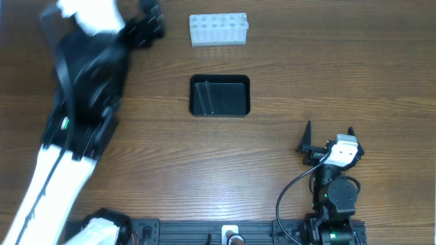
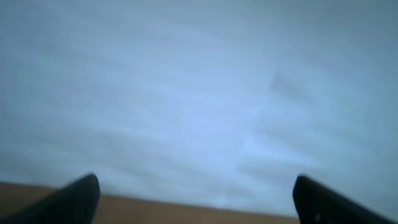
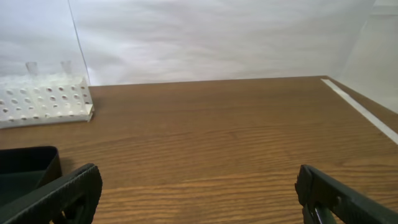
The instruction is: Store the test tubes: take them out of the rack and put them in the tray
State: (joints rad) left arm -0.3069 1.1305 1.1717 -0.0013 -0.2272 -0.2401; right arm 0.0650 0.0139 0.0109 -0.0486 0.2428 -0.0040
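A white test tube rack point(image 1: 218, 30) stands at the table's far middle; in the right wrist view the rack point(image 3: 43, 99) has two clear tubes point(image 3: 31, 67) sticking up from it. Nearer lies the black tray point(image 1: 235, 107), with two clear tubes point(image 1: 208, 96) lying in it; the tray's corner point(image 3: 25, 165) is also in the right wrist view. My left gripper point(image 1: 151, 20) is lifted left of the rack, and its own view shows the gripper point(image 2: 196, 199) open, facing a pale wall. My right gripper point(image 1: 327, 136) rests open near its base, holding nothing.
The raised left arm point(image 1: 85, 82) covers much of the table's left side. Bare wooden tabletop point(image 1: 340, 61) stretches to the right of rack and tray. A pale strip point(image 3: 360, 112) marks the table's right edge.
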